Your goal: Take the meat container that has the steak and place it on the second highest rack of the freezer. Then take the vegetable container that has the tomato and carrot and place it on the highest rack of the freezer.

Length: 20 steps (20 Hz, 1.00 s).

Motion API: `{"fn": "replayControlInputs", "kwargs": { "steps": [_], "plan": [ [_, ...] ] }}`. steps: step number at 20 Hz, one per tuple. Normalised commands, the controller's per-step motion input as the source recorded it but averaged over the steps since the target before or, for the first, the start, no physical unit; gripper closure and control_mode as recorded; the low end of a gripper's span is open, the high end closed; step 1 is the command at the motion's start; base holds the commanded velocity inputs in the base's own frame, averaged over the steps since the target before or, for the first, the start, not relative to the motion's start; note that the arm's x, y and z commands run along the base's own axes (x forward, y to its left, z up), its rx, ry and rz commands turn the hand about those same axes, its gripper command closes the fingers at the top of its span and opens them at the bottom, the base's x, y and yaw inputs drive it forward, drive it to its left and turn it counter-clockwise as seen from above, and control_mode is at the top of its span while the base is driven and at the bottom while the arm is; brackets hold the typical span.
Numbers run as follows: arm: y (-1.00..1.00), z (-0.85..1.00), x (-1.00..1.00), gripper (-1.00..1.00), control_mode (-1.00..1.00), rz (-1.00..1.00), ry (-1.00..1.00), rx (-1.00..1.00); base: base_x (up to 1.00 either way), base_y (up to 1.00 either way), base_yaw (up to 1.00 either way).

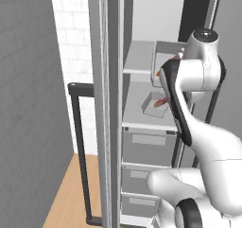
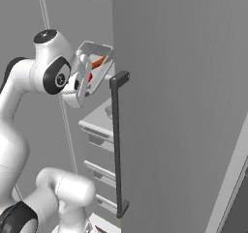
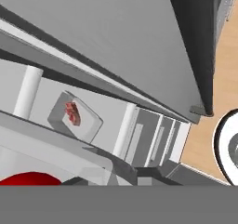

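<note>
At the freezer's highest rack, the end effector pinches the vegetable container holding tomato and carrot. Steak container rests on the lower rack.

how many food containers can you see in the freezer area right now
2. The meat container with the steak sits on the lower open shelf. The vegetable container is tilted in the gripper by the highest rack. Others may be hidden behind the arm.

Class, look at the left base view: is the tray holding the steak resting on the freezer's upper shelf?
No: the pale tray with the reddish-brown steak sits on the lower light-grey shelf.
</note>
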Motion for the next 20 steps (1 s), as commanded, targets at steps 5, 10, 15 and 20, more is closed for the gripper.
{"fn": "replayControlInputs", "kwargs": {
  "steps": [5,10,15,20],
  "plan": [
    [-0.17,0.21,0.69,1.00,-1.00,-0.04,0.00,0.00,0.00,0.00,0.00],
    [-0.33,0.34,0.60,1.00,-1.00,-0.05,0.00,0.02,0.00,0.00,0.00],
    [-0.14,0.18,0.63,1.00,-1.00,-0.05,0.01,0.00,0.00,0.00,0.00],
    [0.00,-0.07,0.60,1.00,-1.00,-0.03,0.04,0.00,0.00,0.00,0.00]
  ]
}}
